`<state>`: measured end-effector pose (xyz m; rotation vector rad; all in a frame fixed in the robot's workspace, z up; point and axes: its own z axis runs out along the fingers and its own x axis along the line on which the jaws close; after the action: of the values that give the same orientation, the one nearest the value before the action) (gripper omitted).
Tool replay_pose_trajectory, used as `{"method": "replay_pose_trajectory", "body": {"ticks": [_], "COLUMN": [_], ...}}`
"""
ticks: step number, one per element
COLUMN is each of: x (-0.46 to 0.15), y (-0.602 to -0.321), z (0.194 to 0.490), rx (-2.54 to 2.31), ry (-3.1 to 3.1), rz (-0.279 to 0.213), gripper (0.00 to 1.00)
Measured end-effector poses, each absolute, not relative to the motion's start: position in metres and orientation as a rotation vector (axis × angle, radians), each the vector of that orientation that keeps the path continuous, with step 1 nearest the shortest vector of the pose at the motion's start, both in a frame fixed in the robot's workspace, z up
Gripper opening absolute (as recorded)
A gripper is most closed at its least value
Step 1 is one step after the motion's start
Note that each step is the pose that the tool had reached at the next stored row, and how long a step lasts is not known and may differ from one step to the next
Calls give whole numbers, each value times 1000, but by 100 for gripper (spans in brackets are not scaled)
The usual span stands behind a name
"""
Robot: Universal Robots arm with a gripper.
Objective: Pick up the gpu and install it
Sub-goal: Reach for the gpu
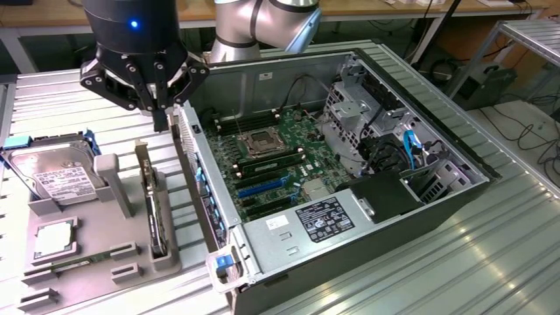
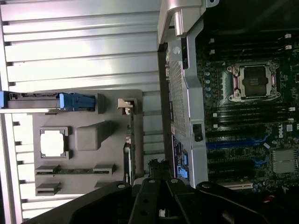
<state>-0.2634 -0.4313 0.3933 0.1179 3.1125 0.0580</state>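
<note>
- Presently the fingers (image 1: 160, 117) are pressed together with nothing between them, pointing straight down from the black gripper body.
- They hang above the desk (image 1: 455, 262), roughly over the narrow gap between the grey holder tray (image 1: 92, 220) and the rear wall of the open computer case (image 1: 262, 85).
- The gpu (image 1: 154, 210) stands on its long edge in a slot along the tray's side nearest the case. Its silver bracket (image 1: 140, 157) rises at the end closest to the fingers, and the wrist view shows the card as a thin dark strip (image 2: 128, 154).
- The card sits untouched in its slot, so the step in hand looks like the approach for the pick.
- To do it well, I judge, the fingers should spread before descending and line up across the card's thin thickness. They should meet its top edge away from the bracket, clear of the case wall close beside it.
- Further out on the tray lie a hard drive (image 1: 52, 174) and a processor chip (image 1: 54, 239), both apart from the card.
- Inside the case, the motherboard (image 1: 271, 157) lies exposed.
</note>
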Motion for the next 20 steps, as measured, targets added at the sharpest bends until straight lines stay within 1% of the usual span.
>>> {"method": "replay_pose_trajectory", "body": {"ticks": [20], "x": [-267], "y": [-443], "z": [393], "rx": [118], "ry": [3112], "rz": [58], "gripper": [11]}}
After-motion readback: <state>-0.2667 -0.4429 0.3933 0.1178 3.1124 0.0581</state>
